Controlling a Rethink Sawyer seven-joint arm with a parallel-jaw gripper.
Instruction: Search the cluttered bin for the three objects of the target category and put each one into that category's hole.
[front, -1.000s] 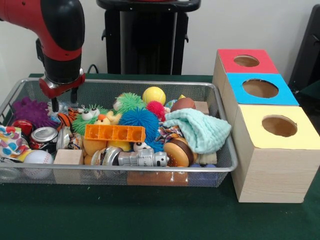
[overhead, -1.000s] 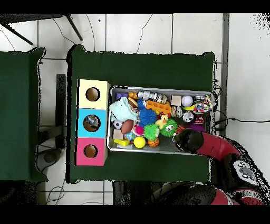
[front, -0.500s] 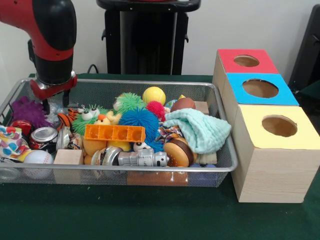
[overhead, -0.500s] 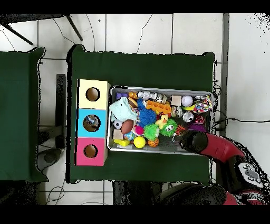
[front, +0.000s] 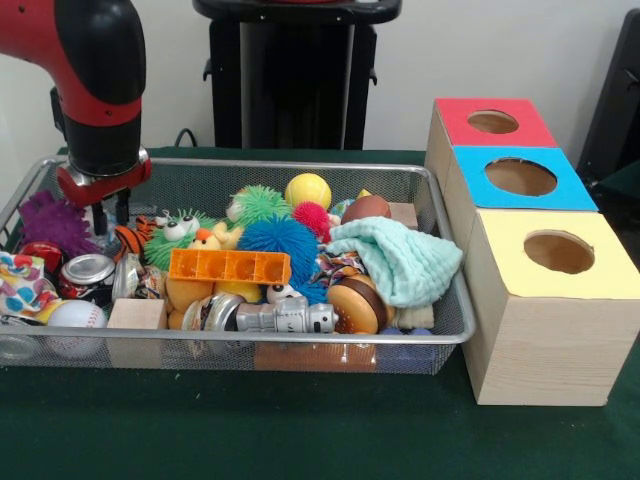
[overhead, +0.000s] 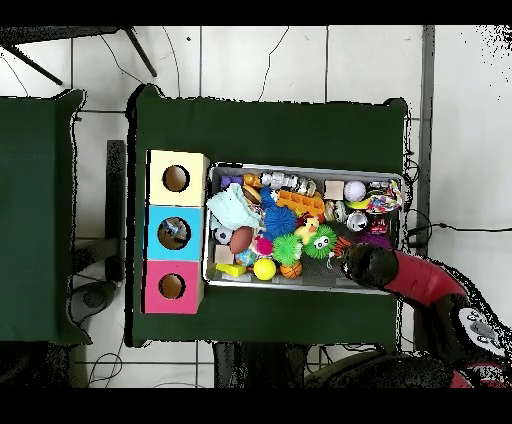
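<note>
Wire bin (front: 440, 300): one mesh tray is sitting on the green table (front: 300, 440), crowded with toys.
Boxes: three wooden boxes are standing in a row just beside the bin, one hole each: the red box (front: 490, 125), the blue box (front: 520, 180) and the yellow box (front: 550, 300).
Spiky balls: four are showing: a purple one (front: 50, 222), a green one (front: 262, 203), a blue one (front: 278, 240) and a small red one (front: 312, 218).
Smooth balls: one yellow ball (front: 307, 189) is lying at the far wall, one baseball (front: 75, 315) at the near wall.
Other single items: an orange block (front: 230, 265), a mint cloth (front: 395, 260), a tin can (front: 88, 270) and a wooden cube (front: 137, 314).
Arm: the red and black arm (front: 95, 70) is reaching down vertically over the bin's end farthest from the boxes.
Gripper (front: 108, 212): its two dark fingers are pointing straight down with a gap between them, pinching a clear plastic item, hanging between the purple spiky ball and the googly-eyed green toy (front: 172, 238).
</note>
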